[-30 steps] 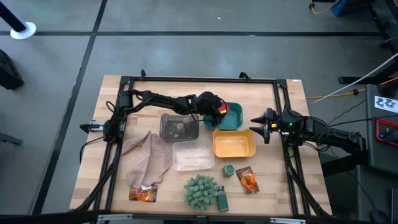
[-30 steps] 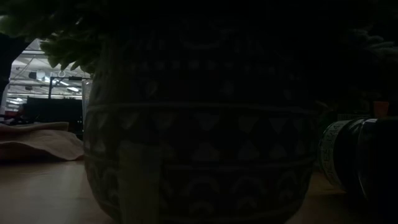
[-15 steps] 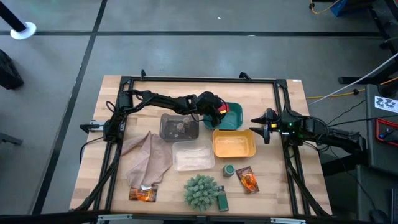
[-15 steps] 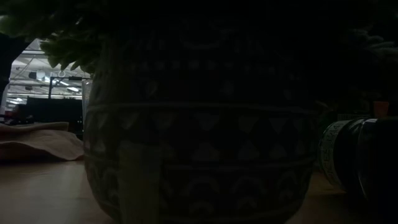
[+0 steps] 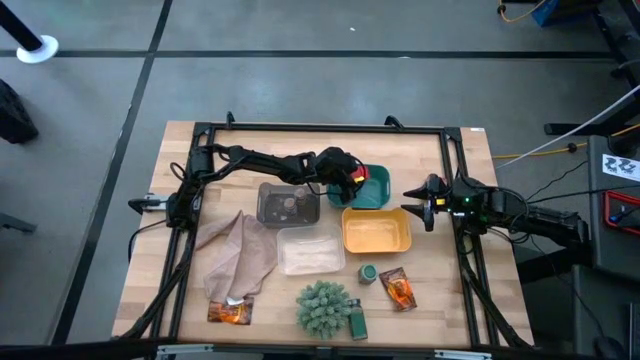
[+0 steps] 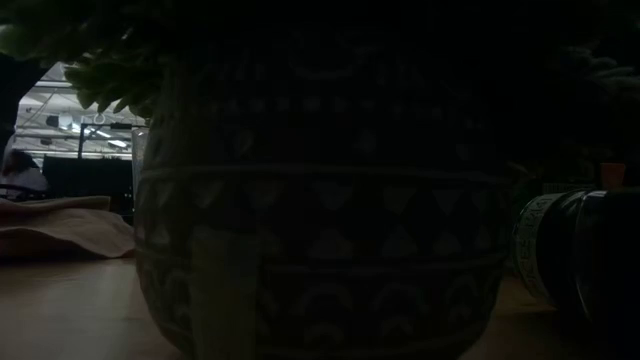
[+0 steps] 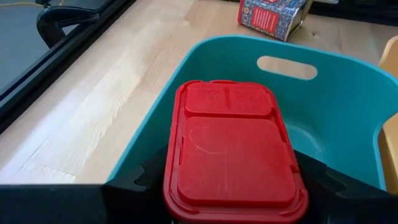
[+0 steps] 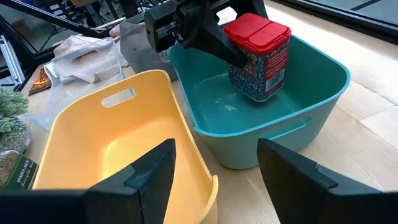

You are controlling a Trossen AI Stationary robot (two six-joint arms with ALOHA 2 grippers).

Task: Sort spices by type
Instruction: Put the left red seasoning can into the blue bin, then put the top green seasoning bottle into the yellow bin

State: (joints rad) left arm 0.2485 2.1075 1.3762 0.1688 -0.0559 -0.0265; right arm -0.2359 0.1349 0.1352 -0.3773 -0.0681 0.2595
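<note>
**Red tub hanging over the teal tray**

My table [image 5: 190, 300] fills the lower middle of the high view. At 12 o'clock of its centre sits the teal tray [image 8: 323, 81], the yellow tray [image 8: 93, 155] touching it at 6 o'clock. My left gripper [image 8: 245, 46] hangs inside the teal tray, fingers clamped on the red tub [image 8: 258, 56] just under its lid, the tub tilted with its base near the tray floor. I judge this to be the moment before release. The risk: letting go while it leans, so the tub topples or knocks the tray wall. A blue-and-red patterned box lies on the wood beyond the tray's far rim. My right gripper [image 8: 214, 171] waits at 3 o'clock, fingers apart, holding nothing. An orange sachet [image 5: 398, 289] lies at 5 o'clock.
</note>
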